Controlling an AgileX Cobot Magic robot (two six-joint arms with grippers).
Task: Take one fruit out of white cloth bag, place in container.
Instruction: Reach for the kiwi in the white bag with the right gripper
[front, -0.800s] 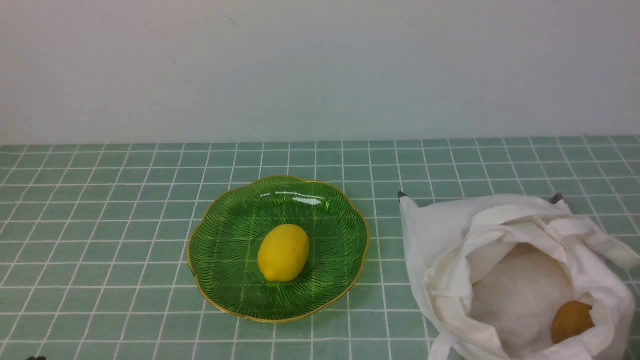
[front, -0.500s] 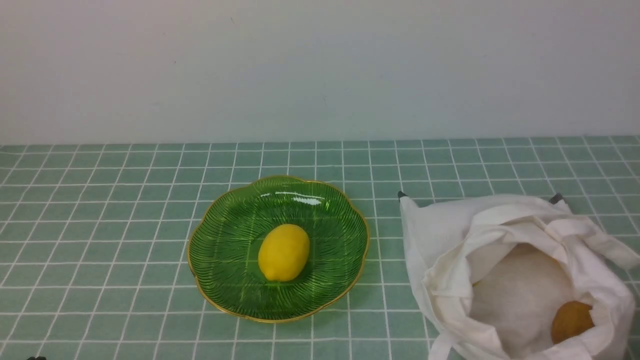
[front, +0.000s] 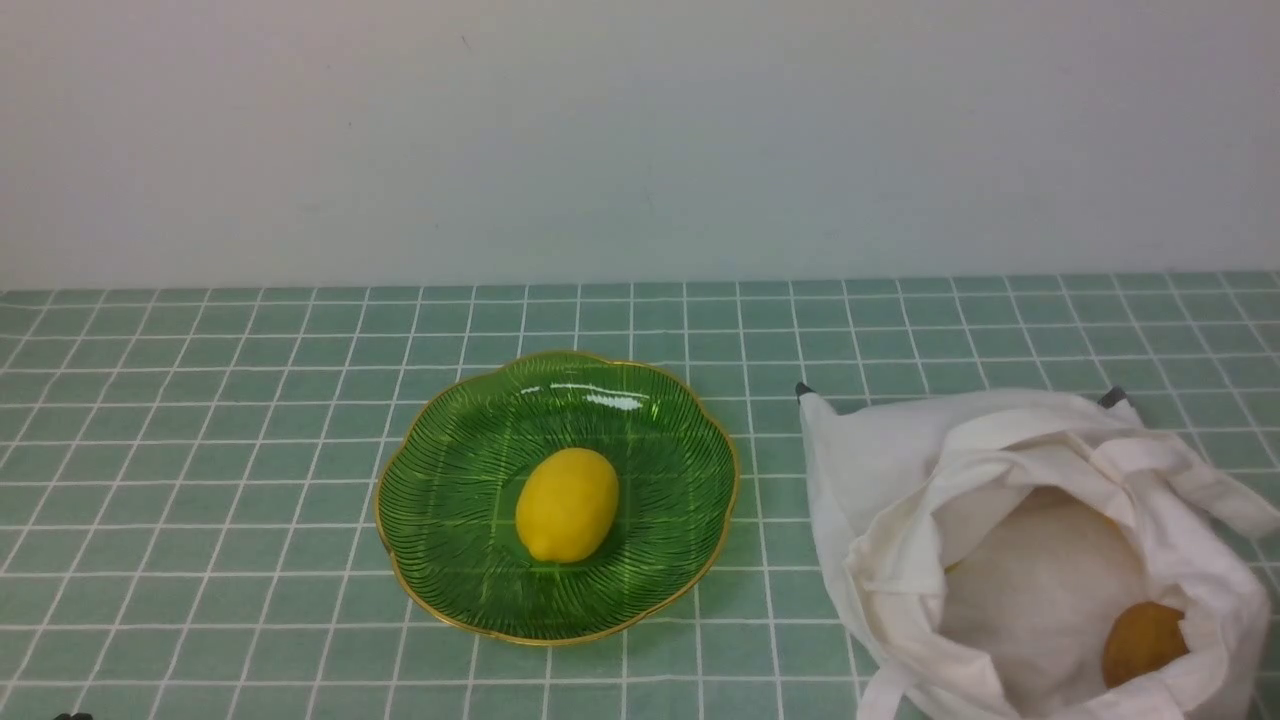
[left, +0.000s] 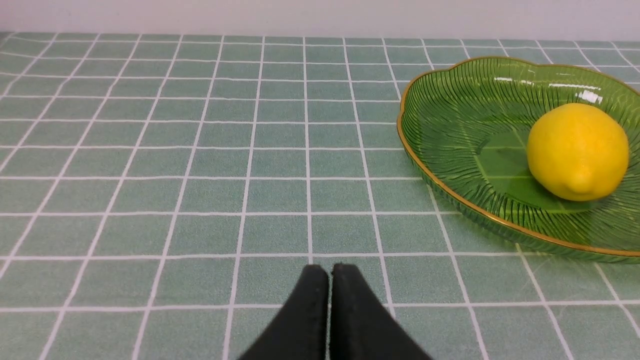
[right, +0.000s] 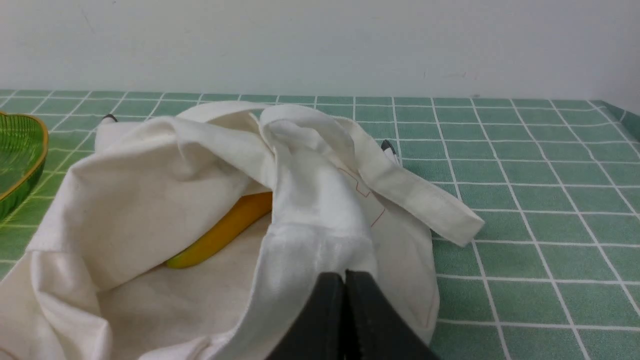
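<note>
Nearest to me, my left claw (left: 329, 269) has its two black fingers pressed together, tip to tip, low over the green-tiled bench (front: 200, 450), with the plate off toward my right. My right claw (right: 345, 276) is likewise drawn together, its fingers meeting along one thin seam. It sits just in front of the near fold of the white cloth bag (front: 900, 470); whether it touches the cloth I cannot tell. The bag lies slumped on the bench at my right, its mouth gaping toward me. Inside, at the near right of the opening, rests the kiwi (front: 1143, 642), brown and dull, partly hidden by the bag's front lip. Deeper in the bag, seen from the right wrist, a long orange-yellow fruit (right: 225, 227) lies half under a fold of cloth. One strap handle (right: 415, 197) trails out past the bag's right side, and two dark corner tips (front: 804, 389) mark the bag's far corners. To the left of the bag, parted from it by a strip of bare tiles, stands the green glass plate (front: 440, 470), round and ribbed, with a scalloped gold rim. A yellow lemon (front: 567, 505) lies at its middle, its long axis running roughly near to far. Behind everything the bench meets a plain pale wall (front: 640, 140).
</note>
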